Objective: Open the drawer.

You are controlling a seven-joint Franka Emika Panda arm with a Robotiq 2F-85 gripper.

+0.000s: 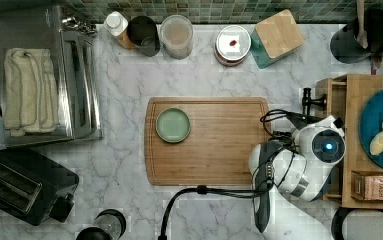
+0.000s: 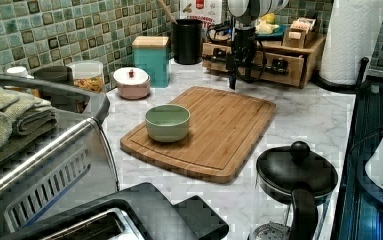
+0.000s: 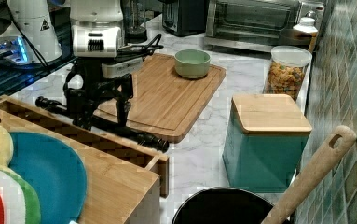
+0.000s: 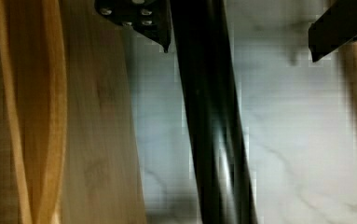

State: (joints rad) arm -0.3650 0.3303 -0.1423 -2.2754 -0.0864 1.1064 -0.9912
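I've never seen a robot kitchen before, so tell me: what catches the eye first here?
The white robot arm, at the top view's right, its gripper straddling the black bar handle of a wooden drawer. Next, the big cutting board mid-counter with a green bowl on it, and the teal box by the tiled wall.

box (image 1: 379, 185): "STASH" | other print: unreadable
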